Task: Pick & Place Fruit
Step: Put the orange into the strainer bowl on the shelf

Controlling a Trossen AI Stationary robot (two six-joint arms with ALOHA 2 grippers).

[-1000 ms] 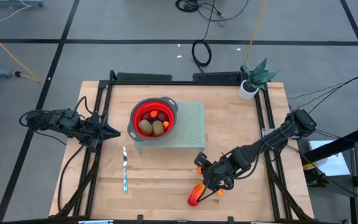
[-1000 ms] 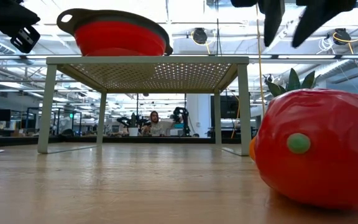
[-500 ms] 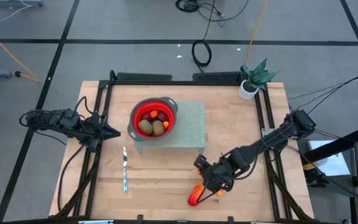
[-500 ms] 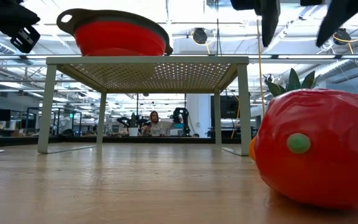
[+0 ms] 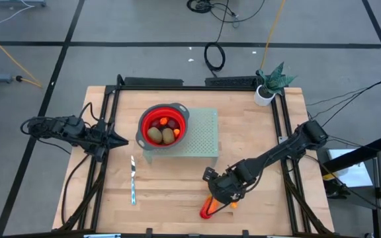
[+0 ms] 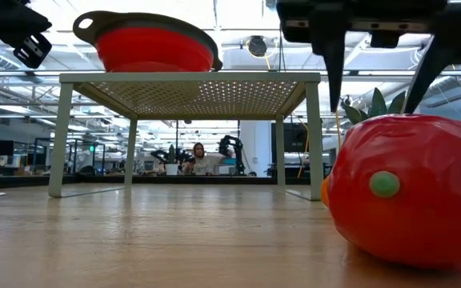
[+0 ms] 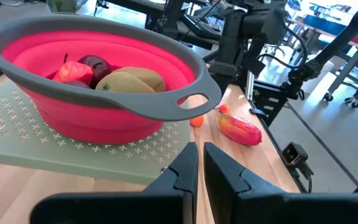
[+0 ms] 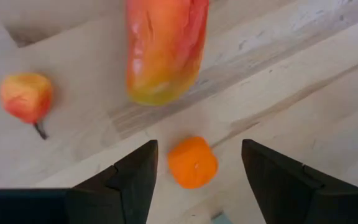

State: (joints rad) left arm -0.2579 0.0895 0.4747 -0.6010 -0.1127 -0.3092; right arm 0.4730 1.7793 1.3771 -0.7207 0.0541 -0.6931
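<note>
Spanning the scene, the pale wooden table carries a pale green perforated metal stand near its middle. On the stand's left part sits the red collapsible bowl with a grey rim, holding two brown-green oval toy fruits, a dark-red round fruit and small orange pieces.

The right gripper hangs low over the table's front edge, its fingers spread apart with nothing held between them. Seen from the right wrist, a tiny round orange fruit lies on the wood between the open jaws, untouched. Just beyond it lies the larger elongated red-orange fruit, and off to one side a small red-yellow fruit with a stem. In the high view the elongated fruit lies just in front of this gripper.

The left gripper rests at the table's left edge beside the stand, its jaws nearly closed and empty.

A slim silver knife lies on the wood in front of the stand's left end. A small potted plant in a white pot stands at the far right corner.
</note>
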